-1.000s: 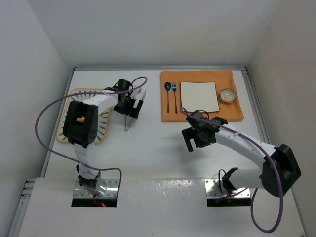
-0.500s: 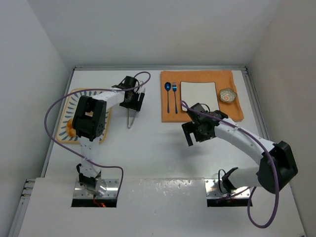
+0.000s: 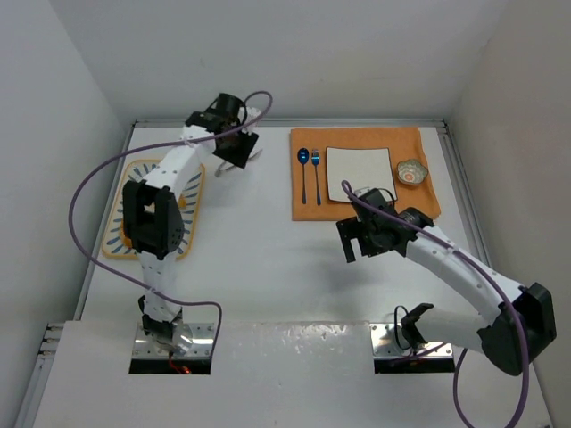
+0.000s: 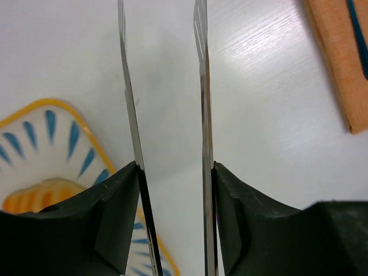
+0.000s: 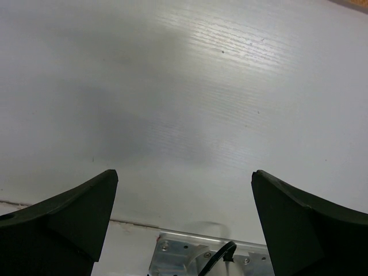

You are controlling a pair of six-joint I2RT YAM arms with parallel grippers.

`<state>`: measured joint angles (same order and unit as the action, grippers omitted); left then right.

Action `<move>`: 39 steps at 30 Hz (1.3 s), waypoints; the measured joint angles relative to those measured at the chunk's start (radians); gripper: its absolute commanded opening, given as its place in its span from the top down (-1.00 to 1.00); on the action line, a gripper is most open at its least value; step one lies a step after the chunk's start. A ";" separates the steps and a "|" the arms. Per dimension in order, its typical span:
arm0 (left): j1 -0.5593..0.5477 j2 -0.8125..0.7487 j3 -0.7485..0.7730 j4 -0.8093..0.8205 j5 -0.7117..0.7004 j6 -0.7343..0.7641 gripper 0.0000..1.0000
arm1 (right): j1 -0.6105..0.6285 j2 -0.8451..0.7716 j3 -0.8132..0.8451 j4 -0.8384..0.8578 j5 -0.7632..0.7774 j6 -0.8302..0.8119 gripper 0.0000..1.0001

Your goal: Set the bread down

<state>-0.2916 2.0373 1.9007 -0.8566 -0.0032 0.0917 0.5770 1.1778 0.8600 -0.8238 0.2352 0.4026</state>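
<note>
One piece of the bread (image 4: 39, 200), golden-orange with ridges, lies on a yellow-rimmed plate with blue teardrop marks (image 4: 69, 135) at the lower left of the left wrist view. In the top view my left arm covers most of that plate (image 3: 120, 245) and only bits of the bread show. My left gripper (image 4: 172, 167) (image 3: 234, 147) is shut on a pair of metal tongs (image 4: 202, 103), one thin arm against each finger, with a gap between the arms and nothing in it. The tongs point over bare table beside the plate. My right gripper (image 5: 183, 175) (image 3: 357, 241) hangs open and empty over bare table.
At the back right an orange placemat (image 3: 419, 201) carries a white square plate (image 3: 359, 174), a blue spoon (image 3: 303, 174), a blue fork (image 3: 316, 174) and a small patterned bowl (image 3: 411, 172). Grey walls close in the table on three sides.
My left arm has swung toward the back of the table, carrying the tongs, and the tong arms have come closer together. My right gripper has risen slightly.
</note>
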 measured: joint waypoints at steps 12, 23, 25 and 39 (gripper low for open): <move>0.479 -0.430 -0.192 -0.153 0.039 0.072 -0.23 | -0.002 -0.143 -0.108 0.038 -0.011 -0.002 -0.99; 0.707 -0.542 -0.438 -0.169 0.155 0.159 -0.32 | -0.005 -0.132 -0.125 0.039 -0.074 -0.002 -0.99; 0.725 -0.535 -0.439 -0.166 0.188 0.167 -0.32 | -0.005 -0.142 -0.131 0.043 -0.080 0.002 -0.99; 0.676 -0.476 -0.519 -0.043 0.262 0.150 -0.32 | -0.005 -0.269 -0.217 0.037 -0.062 0.049 -0.99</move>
<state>0.3847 1.5608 1.3819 -0.9001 0.2588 0.2413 0.5724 0.9089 0.6434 -0.7872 0.1730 0.4519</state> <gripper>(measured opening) 0.663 0.995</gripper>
